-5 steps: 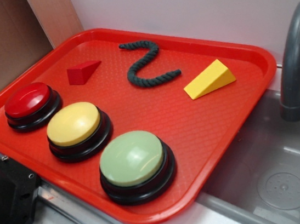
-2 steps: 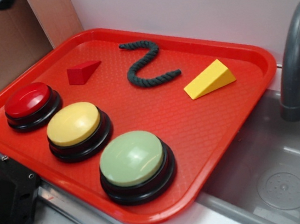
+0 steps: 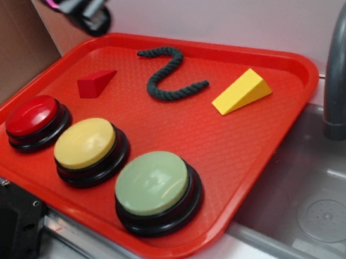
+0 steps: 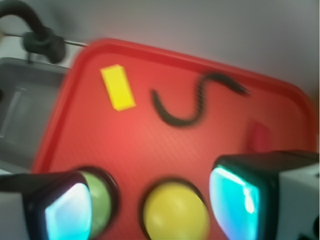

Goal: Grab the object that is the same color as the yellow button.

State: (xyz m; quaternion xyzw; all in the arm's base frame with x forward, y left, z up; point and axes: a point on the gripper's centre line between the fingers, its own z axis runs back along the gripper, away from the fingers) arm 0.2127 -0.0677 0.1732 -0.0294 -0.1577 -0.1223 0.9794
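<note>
I have the gripper (image 3: 84,13) high over the far left corner of the red tray (image 3: 241,159), well apart from everything on it. In the wrist view its two pads (image 4: 232,200) stand wide apart with nothing between them, framing the yellow button (image 4: 175,212), which gives me the colour to match. The yellow wedge block (image 3: 241,92) is my target: it lies flat on the tray's right side, near the sink, just beside the tail of the dark green rope (image 3: 167,73). The red wedge (image 3: 95,83) sits closer to the gripper but is the wrong colour. The wrist picture is blurred, so I judge the wedge's exact heading only roughly. I keep the jaws spread so they can straddle its sloped sides.
</note>
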